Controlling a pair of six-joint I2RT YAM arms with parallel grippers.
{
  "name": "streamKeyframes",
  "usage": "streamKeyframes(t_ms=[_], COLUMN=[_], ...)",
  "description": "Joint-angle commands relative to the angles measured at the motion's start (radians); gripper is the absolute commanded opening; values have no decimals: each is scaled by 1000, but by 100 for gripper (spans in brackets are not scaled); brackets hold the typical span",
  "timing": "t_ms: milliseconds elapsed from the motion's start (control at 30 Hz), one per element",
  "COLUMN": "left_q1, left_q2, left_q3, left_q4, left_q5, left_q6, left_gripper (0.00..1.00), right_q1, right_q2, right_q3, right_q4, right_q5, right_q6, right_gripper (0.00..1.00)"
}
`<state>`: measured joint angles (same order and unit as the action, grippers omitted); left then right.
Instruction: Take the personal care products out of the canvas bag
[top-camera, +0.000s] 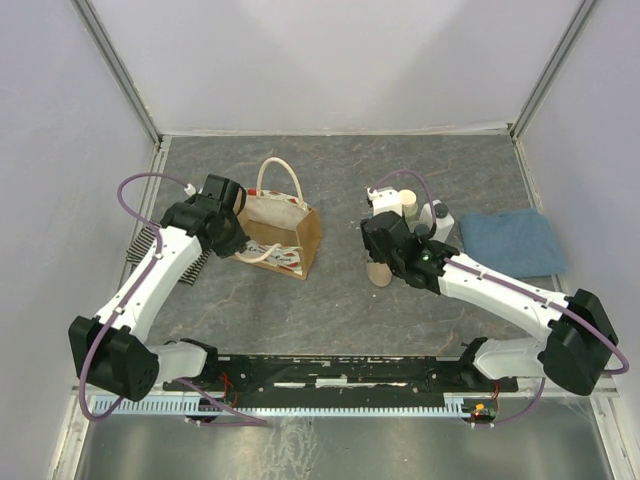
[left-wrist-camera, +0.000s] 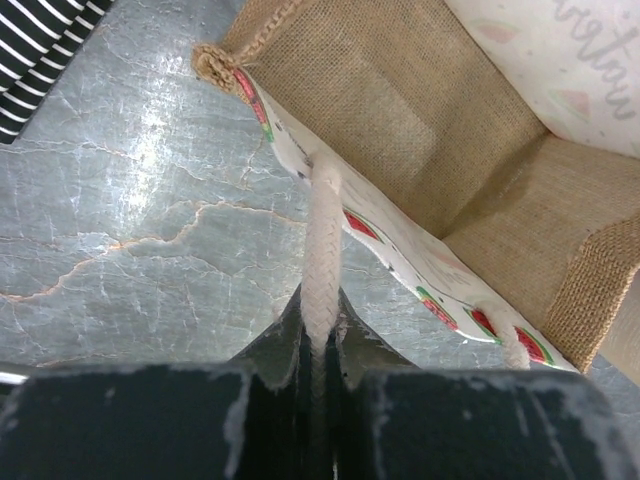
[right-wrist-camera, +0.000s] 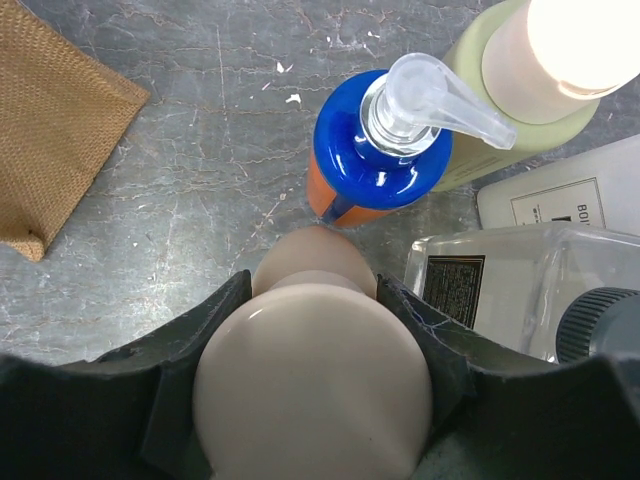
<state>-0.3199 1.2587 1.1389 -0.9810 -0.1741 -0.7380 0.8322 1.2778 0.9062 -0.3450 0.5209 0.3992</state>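
— why is the left arm just pinching that rope?
— that's the handle (left-wrist-camera: 322, 240) of the bag (top-camera: 283, 235). the left jaws are clamped tight on it, with nothing else between them. my guess is they're there to hold the bag steady and its mouth open while the other arm does the fetching.
— and the right arm?
— the right jaws are closed partway around the tan bottle (right-wrist-camera: 312, 385), one on each side of it. it's out of the bag and well to the right of it, down near the table (top-camera: 340, 170). i can't tell if its base touches.
— why there?
— it looks like a gathering spot. the blue bottle (right-wrist-camera: 385, 150) with the clear pump stands just beyond it. the yellow-green bottle (right-wrist-camera: 520, 95) is right against that one, and the black-capped bottle (right-wrist-camera: 500, 290) is on the right. setting the tan one down beside them would put the lot in one place, short of the blue cloth (top-camera: 512, 243).
— anything left in the bag?
— the part of the inside i can see from the left wrist is bare burlap. i'd judge this is the last one, or close to it.
— any risk?
— it's crowded there. if the tan bottle is let go while leaning, it could knock the blue one over.
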Motion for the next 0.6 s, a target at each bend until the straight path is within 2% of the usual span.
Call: streamKeyframes(t_ms=[0, 167, 233, 333, 467, 567], left_q1=[6, 6, 7, 6, 7, 5], left_q2=[-61, -65, -68, -88, -122, -152], left_q3=[-5, 13, 21, 28, 34, 50], left_q4=[28, 34, 41, 66, 93, 100], left_q5=[-11, 8, 25, 52, 79, 92], left_q6=[12, 15, 19, 29, 33, 38], left_gripper=[3, 3, 7, 23, 51, 66], right_q1=[-5, -5, -5, -5, -5, -5], right_q2=[-24, -53, -70, -103, -141, -182], right_q3=[38, 56, 73, 81, 107, 134], right_q4=[105, 76, 51, 31, -8, -40], right_q5=[66, 78, 83, 83, 61, 28], right_q6=[6, -11, -14, -18, -14, -15], right_gripper=[51, 77, 87, 99, 100, 100])
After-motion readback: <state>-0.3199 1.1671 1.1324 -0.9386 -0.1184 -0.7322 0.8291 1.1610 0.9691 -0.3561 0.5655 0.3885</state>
